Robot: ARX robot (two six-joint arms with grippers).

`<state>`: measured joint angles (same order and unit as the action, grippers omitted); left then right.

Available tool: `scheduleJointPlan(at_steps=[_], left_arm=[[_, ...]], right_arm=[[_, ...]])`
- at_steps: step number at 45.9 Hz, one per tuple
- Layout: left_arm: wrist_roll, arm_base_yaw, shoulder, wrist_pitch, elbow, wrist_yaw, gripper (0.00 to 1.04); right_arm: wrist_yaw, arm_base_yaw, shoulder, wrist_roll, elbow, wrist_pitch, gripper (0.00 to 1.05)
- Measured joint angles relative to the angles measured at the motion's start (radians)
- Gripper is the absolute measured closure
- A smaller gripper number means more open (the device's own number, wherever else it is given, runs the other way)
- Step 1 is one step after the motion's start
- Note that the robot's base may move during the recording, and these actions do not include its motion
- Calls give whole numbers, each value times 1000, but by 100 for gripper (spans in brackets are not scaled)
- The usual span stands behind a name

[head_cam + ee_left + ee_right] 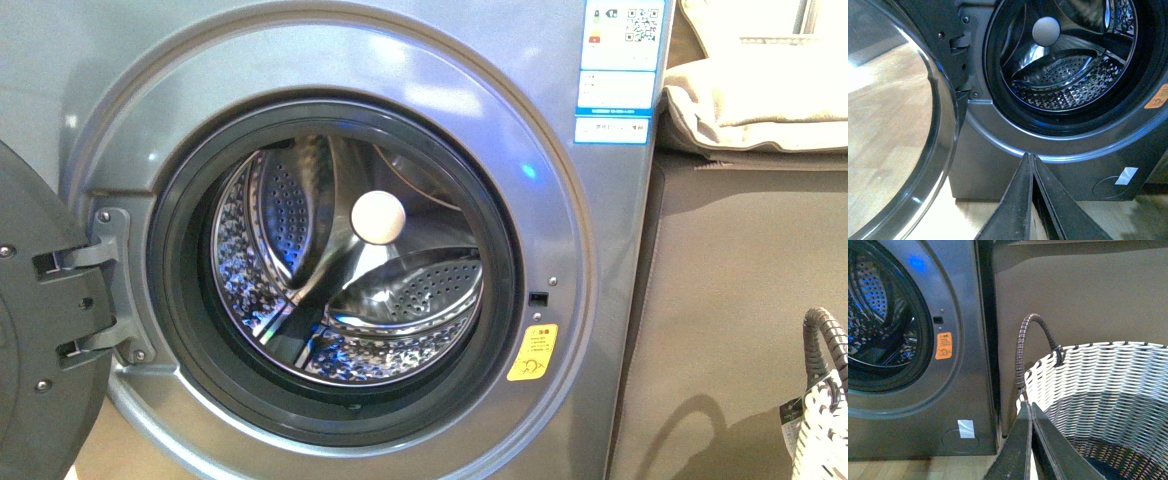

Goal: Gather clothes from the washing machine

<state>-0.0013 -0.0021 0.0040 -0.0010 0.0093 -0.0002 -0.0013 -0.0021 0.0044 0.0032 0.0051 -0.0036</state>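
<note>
The grey front-loading washing machine [600,300] looks like smooth, satin metal; inside it, its perforated steel drum [420,300] gleams glossy. Beside it, the white-and-grey woven basket [1108,385] looks rough.

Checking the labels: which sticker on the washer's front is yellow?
The small one right of the door opening, low by the latch; the stickers at the upper right corner are white and blue.
</note>
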Motion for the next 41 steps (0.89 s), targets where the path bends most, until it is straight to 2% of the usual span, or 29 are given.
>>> scheduleJointPlan(at_steps=[16,18,25,27,31,36,40,41], left_arm=[[0,0,0,0,0,0,101],[0,0,0,0,0,0,101],[-1,0,0,0,0,0,77],[-1,0,0,0,0,0,67],[-1,0,0,0,0,0,52],[-1,0,0,0,0,0,27],[-1,0,0,0,0,0,9],[0,0,0,0,0,0,5]], right_arm=[[0,0,0,0,0,0,102],[0,0,0,-1,0,0,96],[0,0,0,-1,0,0,71],[0,0,0,-1,0,0,61],[0,0,0,-1,0,0,47],[0,0,0,-1,0,0,22],[0,0,0,-1,0,0,7],[0,0,0,0,0,0,6]])
